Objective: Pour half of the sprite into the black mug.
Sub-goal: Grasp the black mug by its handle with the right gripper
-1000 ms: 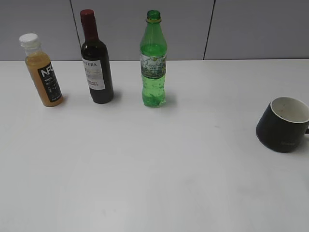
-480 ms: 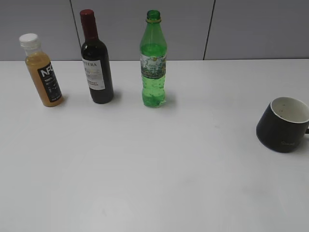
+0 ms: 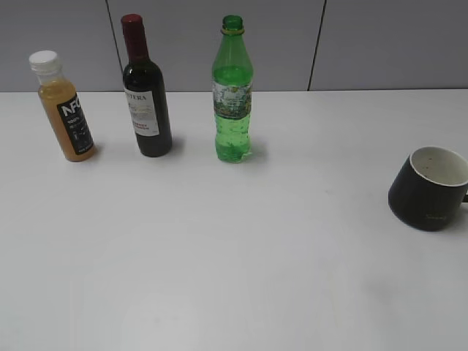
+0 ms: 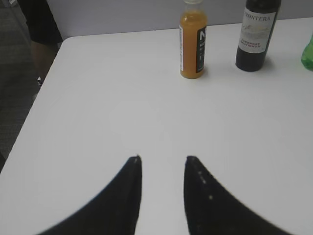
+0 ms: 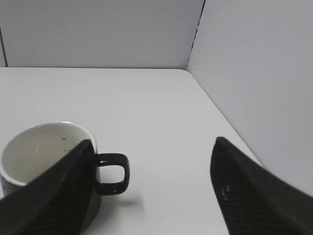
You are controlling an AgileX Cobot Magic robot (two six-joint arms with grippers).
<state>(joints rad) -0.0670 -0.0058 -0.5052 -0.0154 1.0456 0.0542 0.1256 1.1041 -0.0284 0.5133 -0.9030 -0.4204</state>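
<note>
Fingers of the left gripper (image 4: 162,159) are seen slightly parted with nothing between them, held over bare white table (image 4: 122,107) well short of the bottles. The right gripper (image 5: 151,147) is spread wide, also empty, with the black mug (image 5: 46,161) low at its left side and the mug's loop handle (image 5: 113,174) lying between the jaws, untouched.

Further out, the sprite (image 3: 232,91) is found upright near the back of the table, just right of the wine bottle (image 3: 145,91) and well apart from the mug at the far right edge (image 3: 430,189). The orange juice bottle (image 3: 63,108) stands furthest left. The sprite's neck appears capped (a green cap is visible in the exterior view), and much liquid remains inside.

Nothing of the task is judged done: the mug's white inside looks dry, and the sprite has not been grasped. Reaching, lifting, carrying to the mug and tilting are all left.
</note>
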